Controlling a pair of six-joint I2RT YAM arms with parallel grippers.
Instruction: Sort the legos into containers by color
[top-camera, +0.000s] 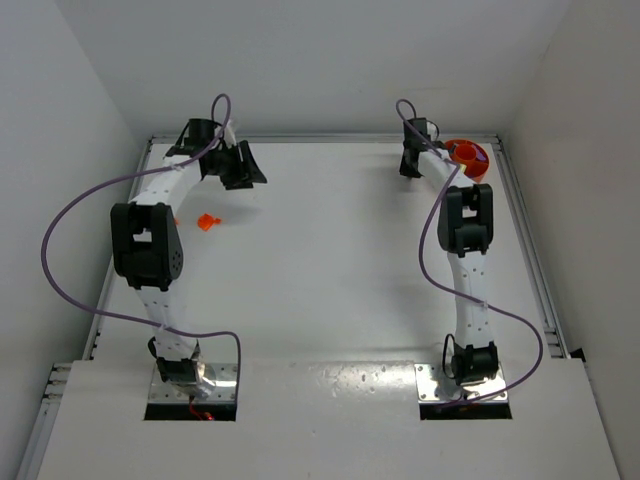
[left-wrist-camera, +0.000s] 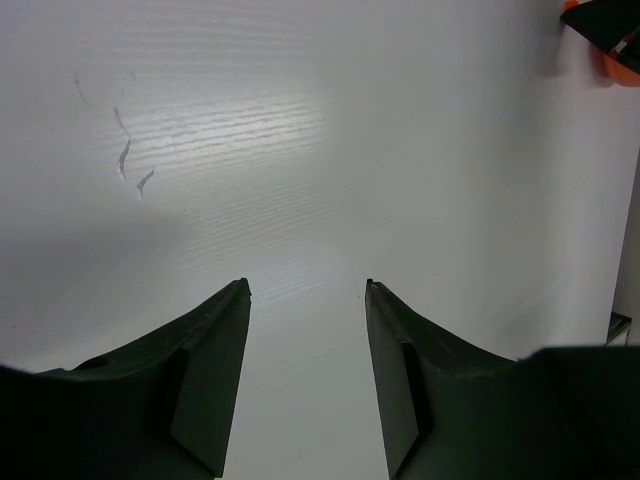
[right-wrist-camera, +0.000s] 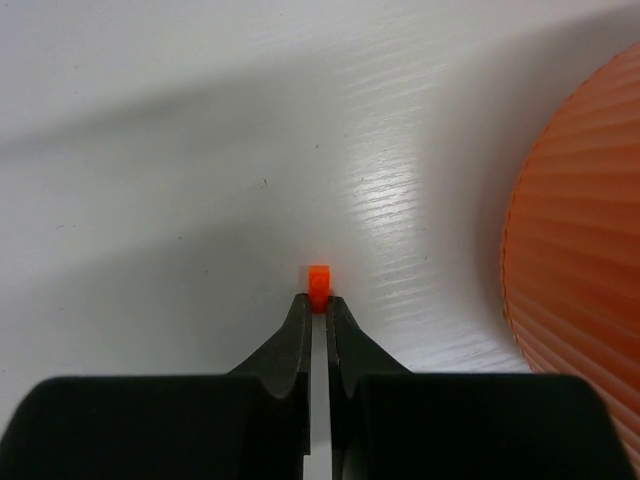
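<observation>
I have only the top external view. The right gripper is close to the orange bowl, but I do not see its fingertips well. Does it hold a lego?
Observer: Yes. In the right wrist view the right gripper is shut on an orange-red lego, pinched at the very tips.
Operator: Is this brick above the bowl?
Observer: No. The bowl stands to the right of the brick and apart from it. Only its ribbed outer wall shows there.
Operator: And the left gripper, is it carrying anything?
Observer: No. In the left wrist view the left gripper is open, with nothing between its jaws.
</observation>
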